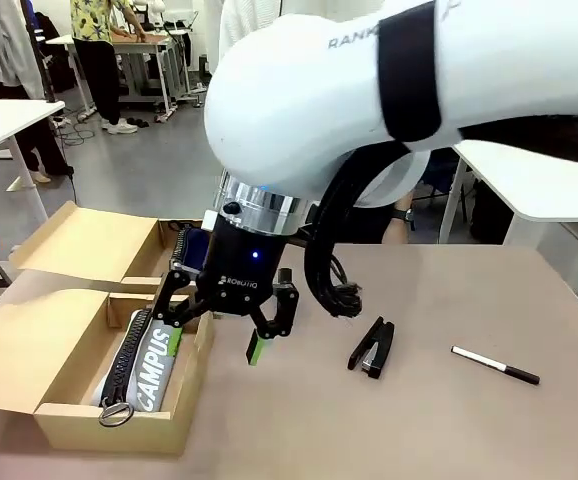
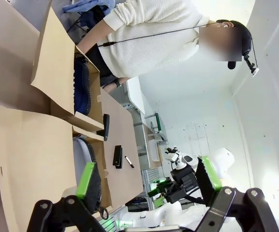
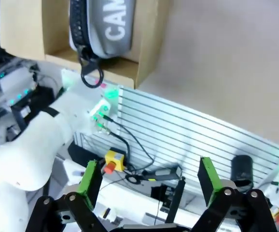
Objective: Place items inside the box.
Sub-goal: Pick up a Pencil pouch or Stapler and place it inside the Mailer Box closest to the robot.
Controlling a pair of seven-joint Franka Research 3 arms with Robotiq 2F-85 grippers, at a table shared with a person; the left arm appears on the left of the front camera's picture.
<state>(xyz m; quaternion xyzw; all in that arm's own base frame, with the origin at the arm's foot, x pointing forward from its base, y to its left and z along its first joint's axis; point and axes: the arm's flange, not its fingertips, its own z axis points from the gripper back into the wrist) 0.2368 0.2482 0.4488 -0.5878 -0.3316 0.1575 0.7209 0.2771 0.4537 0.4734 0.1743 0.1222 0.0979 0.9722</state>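
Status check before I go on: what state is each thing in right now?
near box: flap open.
far box: flap open.
pouch: zipped, lying in the near box.
stapler: lying on the table, not boxed.
pen: lying on the table.
right gripper: open, empty.
left gripper: open, empty.

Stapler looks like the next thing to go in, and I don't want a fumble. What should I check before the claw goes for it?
1. Right claw open and empty: ok.
2. Stapler lying free on the table, apart from the pen: ok.
3. Pouch already inside the box: ok.
4. Box lid folded back, top open: ok.
5. Bare floor left in the box beside the pouch: ok.
6. Left claw open and empty: ok.
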